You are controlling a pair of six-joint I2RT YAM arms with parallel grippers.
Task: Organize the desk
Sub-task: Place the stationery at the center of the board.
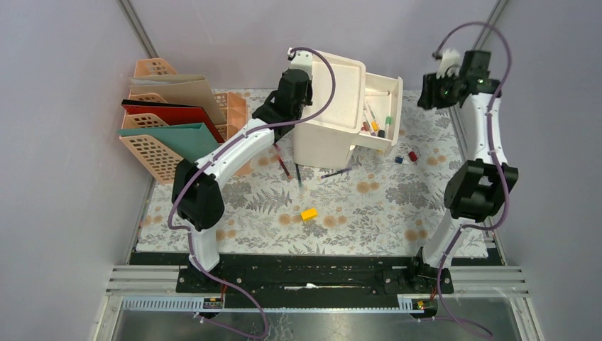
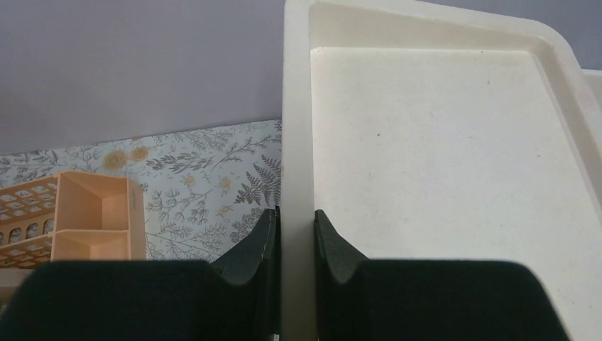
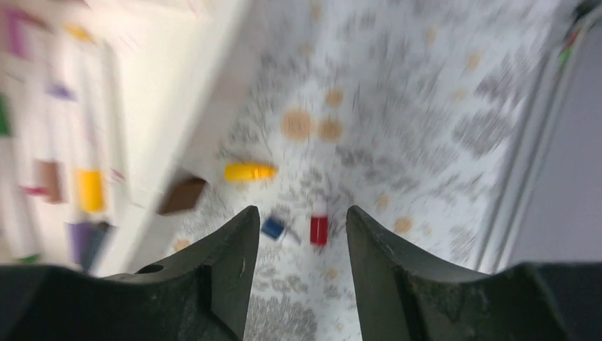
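The surface point(image 1: 369, 213), covered in fern-and-flower cloth, is laid out ahead of the two arm bases and is enclosed by grey walls on three sides. At its far left corner a peach file rack point(image 1: 152, 153) is stood, with folders point(image 1: 170, 114) slotted into it so that they are kept off the cloth.

By the middle of the far edge a cream drawer unit point(image 1: 334, 92) is set. Its drawer point(image 1: 383, 106) is drawn out toward the right edge, presumably so that loose things can be dropped in; coloured items are seen inside it.

The left end effector point(image 2: 294, 227) is closed on the unit's left rim, one finger on each side of the wall, probably to steady the unit while the drawer is filled. The right end effector point(image 3: 302, 220) is held high near the far right corner, jaws apart and nothing between them; its own view is blurred.

A few pens point(image 1: 299, 174) lie on the cloth just in front of the unit, and a yellow block point(image 1: 309, 213) lies nearer the front edge. A red piece point(image 1: 412, 155) and a blue piece point(image 1: 398, 160) lie just beside the drawer, below the right end effector. All of these are judged not yet put away.
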